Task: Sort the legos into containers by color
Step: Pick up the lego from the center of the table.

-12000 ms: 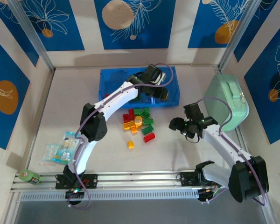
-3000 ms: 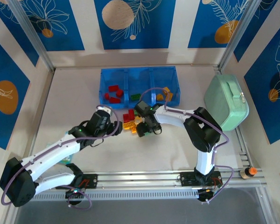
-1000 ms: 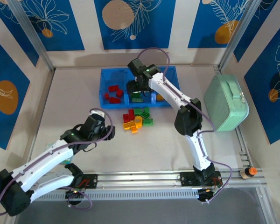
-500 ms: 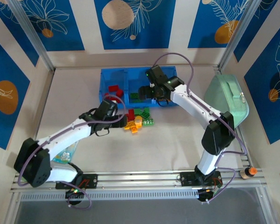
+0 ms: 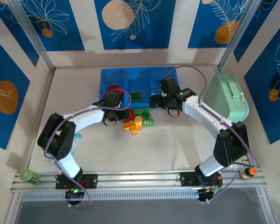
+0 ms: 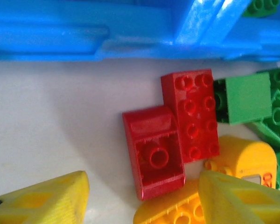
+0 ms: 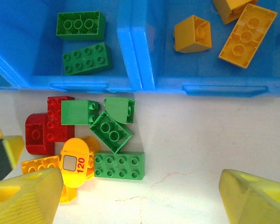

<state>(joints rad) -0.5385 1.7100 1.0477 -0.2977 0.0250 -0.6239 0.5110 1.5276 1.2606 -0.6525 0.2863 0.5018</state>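
**Both pincers spread open and empty at the loose bricks; one brick reads "120"**

The only legible writing is the red number "120" on a rounded yellow brick, printed beside a small grey square. This brick lies in the loose pile at the lower left of the right wrist view.

The left pincer is released and grasps nothing. Its two yellow fingertips sit in the lower corners of the left wrist view. A red sloped brick lies on the table between them, clear of the left fingertip. Whether the right fingertip touches the orange brick beneath it cannot be told. A red studded brick lies against the sloped one, on its upper right. In the top view this pincer is at the left edge of the pile.

The right pincer is wide open and empty. Its fingertips are in the bottom corners of the right wrist view, with bare table between them just below the pile. In the top view it is at the upper right of the pile.

The pile of red, green and orange bricks lies on the table just in front of the blue tray. In the tray, red bricks fill the left compartment, green bricks the middle and yellow-orange bricks the right. A mint-green case stands at the right of the frame.
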